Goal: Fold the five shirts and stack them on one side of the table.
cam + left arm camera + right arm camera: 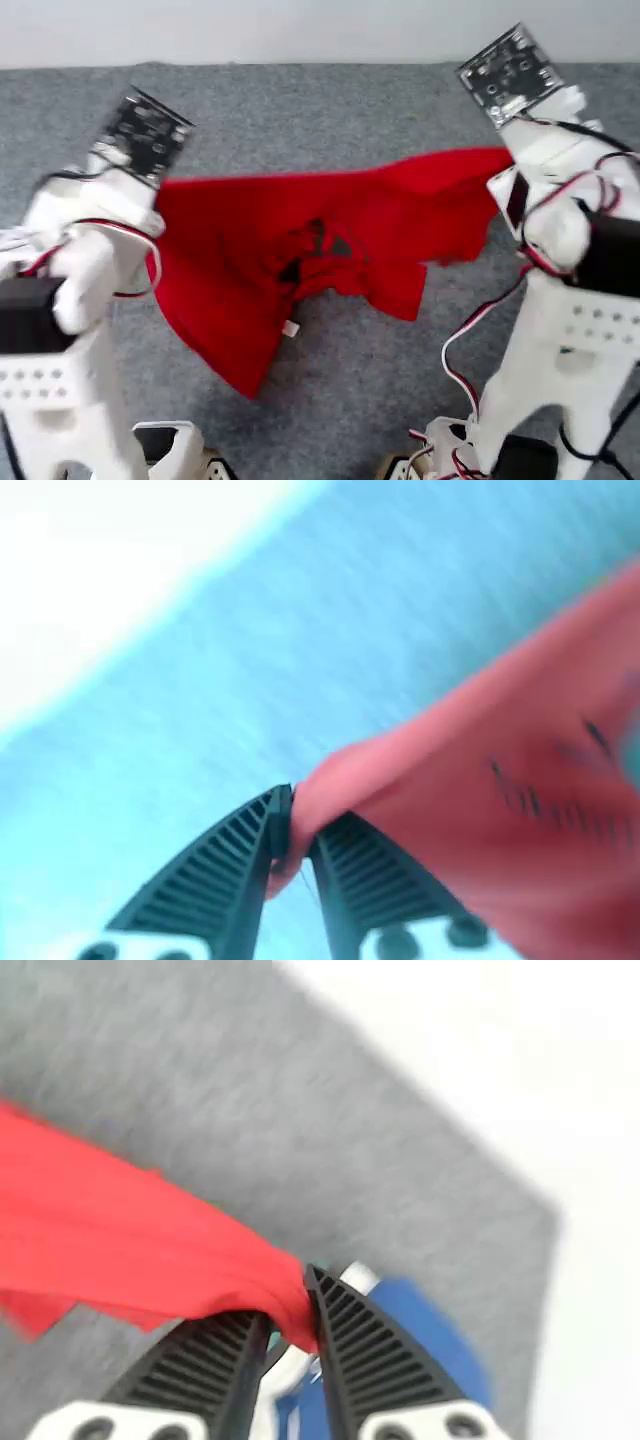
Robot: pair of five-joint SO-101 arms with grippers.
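Observation:
A red shirt [300,250] hangs stretched between the two arms over the grey table, its lower part drooping toward the front. In the left wrist view my left gripper [297,832] is shut on a bunched corner of the red shirt [500,790]. My right gripper [290,1310] is likewise shut on the opposite corner of the red shirt [110,1250]. In the high view the left arm [90,250] stands at the shirt's left end and the right arm [560,200] at its right end.
Grey felt covers the table [330,110]; a white wall runs behind it. A blue and white object [410,1330] lies beneath my right gripper. The arm bases and cables [470,350] occupy the front corners.

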